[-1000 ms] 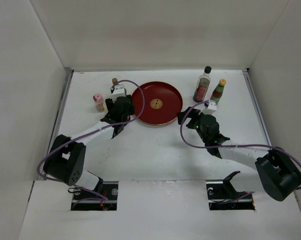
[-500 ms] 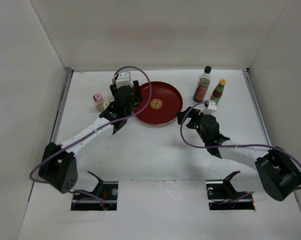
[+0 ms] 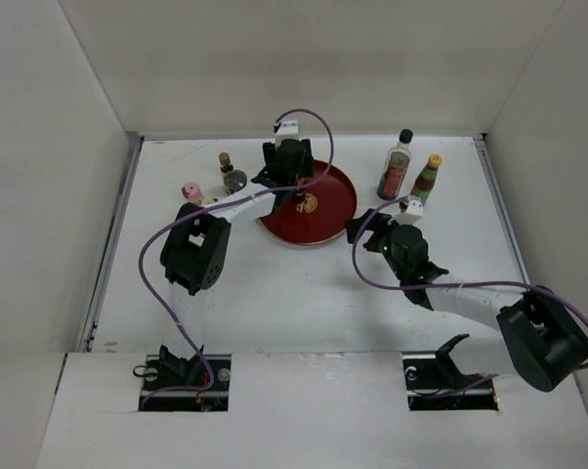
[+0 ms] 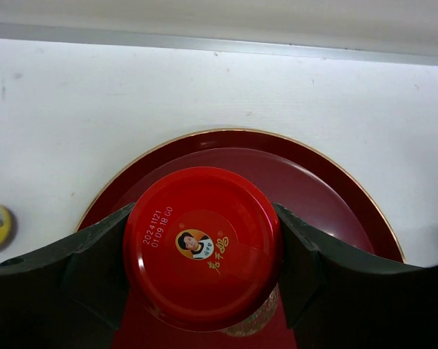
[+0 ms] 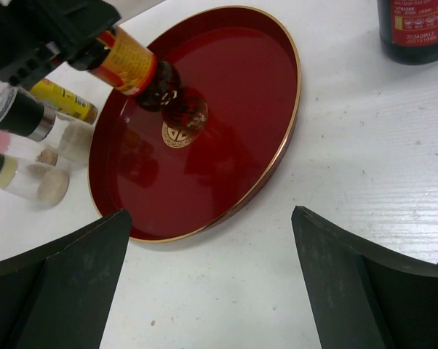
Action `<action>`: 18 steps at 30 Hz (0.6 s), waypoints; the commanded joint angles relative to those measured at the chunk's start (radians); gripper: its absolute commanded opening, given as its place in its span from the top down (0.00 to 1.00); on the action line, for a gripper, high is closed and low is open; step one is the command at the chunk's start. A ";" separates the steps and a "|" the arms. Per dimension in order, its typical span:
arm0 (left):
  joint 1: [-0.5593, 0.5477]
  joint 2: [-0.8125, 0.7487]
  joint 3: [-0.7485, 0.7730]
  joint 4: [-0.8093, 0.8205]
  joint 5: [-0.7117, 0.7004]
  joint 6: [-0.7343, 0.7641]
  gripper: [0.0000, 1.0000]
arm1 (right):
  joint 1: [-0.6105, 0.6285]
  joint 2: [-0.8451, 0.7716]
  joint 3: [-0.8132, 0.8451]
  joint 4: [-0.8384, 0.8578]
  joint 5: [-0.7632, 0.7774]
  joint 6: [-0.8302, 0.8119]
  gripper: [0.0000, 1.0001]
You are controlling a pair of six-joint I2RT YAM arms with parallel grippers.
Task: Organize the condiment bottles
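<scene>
My left gripper is shut on a red-capped bottle with a red and yellow label, and holds it over the round dark-red plate. The bottle's base is just above or on the plate, near the gold emblem; I cannot tell if it touches. My right gripper is open and empty, low over the table just right of the plate. A pink-capped shaker, a brown-capped bottle, a grey-capped shaker and a yellow one stand left of the plate.
A tall clear black-capped bottle and a yellow-capped red and green bottle stand at the back right, close behind my right gripper. White walls close in the table at the back and on both sides.
My left arm has swung right from the cluster of shakers to over the plate, carrying the red-capped bottle. The right arm has not moved.
</scene>
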 commanded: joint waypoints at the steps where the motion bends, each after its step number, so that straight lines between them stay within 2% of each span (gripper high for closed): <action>1: 0.020 -0.013 0.135 0.149 -0.004 0.003 0.70 | 0.000 0.018 0.016 0.065 -0.014 0.004 0.01; 5: 0.025 0.040 0.147 0.196 -0.002 0.026 0.69 | 0.004 0.025 0.022 0.066 -0.016 0.000 0.01; 8: 0.017 0.066 0.130 0.248 -0.013 0.064 0.61 | 0.007 0.028 0.023 0.066 -0.016 0.000 0.01; 10: 0.011 0.077 0.115 0.284 -0.013 0.082 0.50 | 0.011 0.026 0.023 0.066 -0.014 -0.002 0.00; 12: 0.003 0.070 0.103 0.285 -0.010 0.096 0.30 | 0.008 0.029 0.023 0.066 -0.016 -0.002 0.00; 14: -0.003 0.036 0.067 0.295 -0.018 0.107 0.15 | 0.010 0.026 0.025 0.062 -0.017 -0.003 0.00; 18: -0.009 -0.116 -0.063 0.301 -0.037 0.099 0.07 | 0.008 0.023 0.020 0.066 -0.017 -0.002 0.00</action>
